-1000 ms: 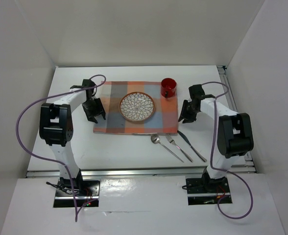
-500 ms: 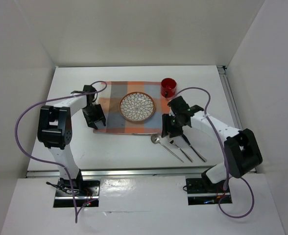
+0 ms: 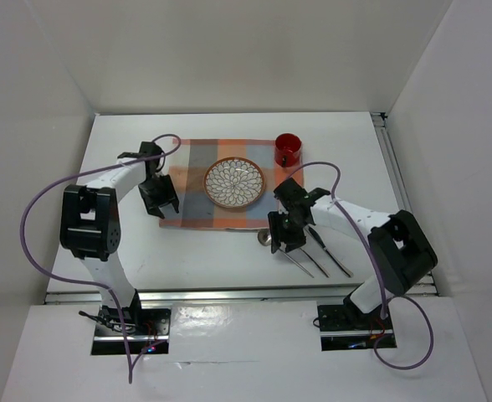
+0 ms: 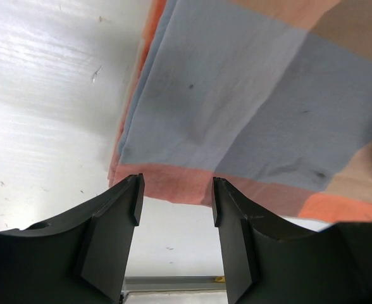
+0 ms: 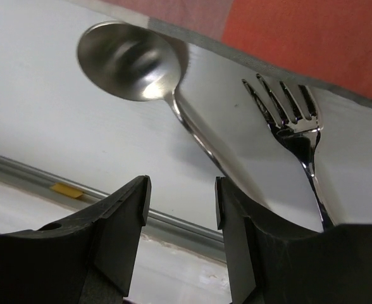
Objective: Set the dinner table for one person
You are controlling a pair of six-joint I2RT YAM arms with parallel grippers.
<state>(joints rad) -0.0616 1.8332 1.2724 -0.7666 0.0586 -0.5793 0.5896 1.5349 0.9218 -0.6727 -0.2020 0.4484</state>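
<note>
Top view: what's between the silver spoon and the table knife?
The silver metal fork, between silver spoon and table knife; top view shows all three handles side by side.

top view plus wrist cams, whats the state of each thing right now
placemat: spread flat on the table
plate: empty, middle of the placemat
red cup: upright, at placemat's far right corner
spoon: flat on table, bowl at placemat's near edge
fork: flat, tines toward placemat
knife: flat, right of fork
left gripper: jaws open, empty, over placemat's near left corner
right gripper: jaws open, empty, above spoon's handle
</note>
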